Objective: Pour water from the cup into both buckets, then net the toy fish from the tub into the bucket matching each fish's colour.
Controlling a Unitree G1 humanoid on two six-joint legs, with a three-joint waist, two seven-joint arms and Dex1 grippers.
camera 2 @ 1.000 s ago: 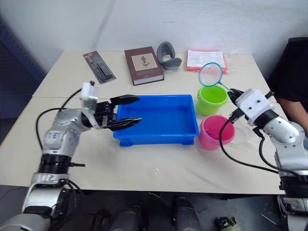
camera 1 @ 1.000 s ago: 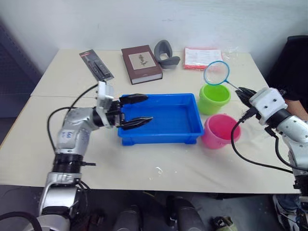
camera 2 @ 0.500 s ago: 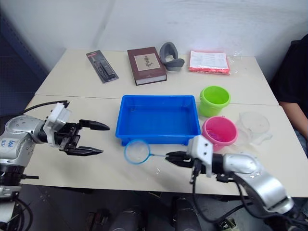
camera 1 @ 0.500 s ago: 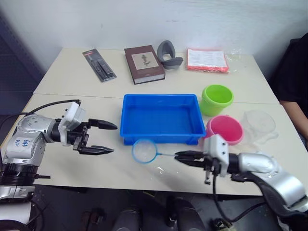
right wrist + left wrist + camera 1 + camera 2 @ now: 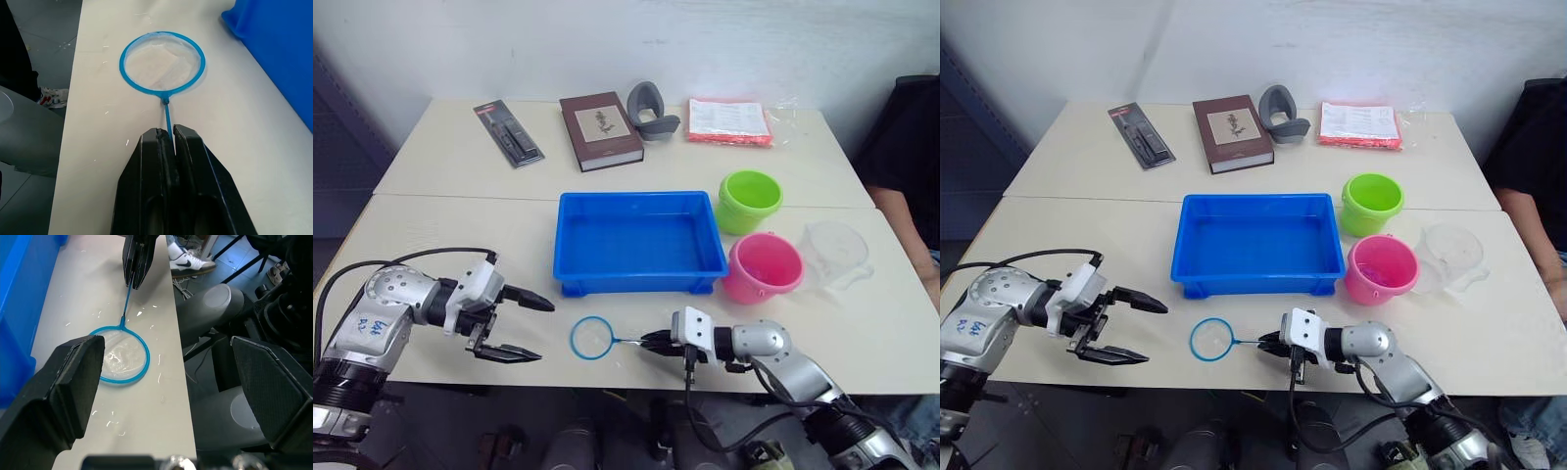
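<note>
While my right pincer (image 5: 651, 341) stays clenched on the thin handle of the net (image 5: 591, 338), the net's blue ring now lies flat on the table (image 5: 440, 235), straight out beyond my fingertips near the front edge. Half a second ago I held the ring a little higher and closer to the blue tub (image 5: 641, 241); a second ago it was up over the lime green bucket (image 5: 750, 201). So I have brought the net down and away from every container.

My left pincer (image 5: 527, 326) hangs released, fingers spread wide and holding nothing, just beyond the far side of the ring from my right pincer. It has drawn back from the tub's end, where it was a second ago.

Further out from my right pincer and off to one side sits the tub, and I see no toy fish in it. Past the tub's end stand the pink bucket (image 5: 762, 269) and the green one, close together, and the clear measuring cup (image 5: 838, 253) rests on the table just past the pink one.

I judge the netting finished, or nearly so: the net is already down on the table, and letting go of its handle seems the only step left.
</note>
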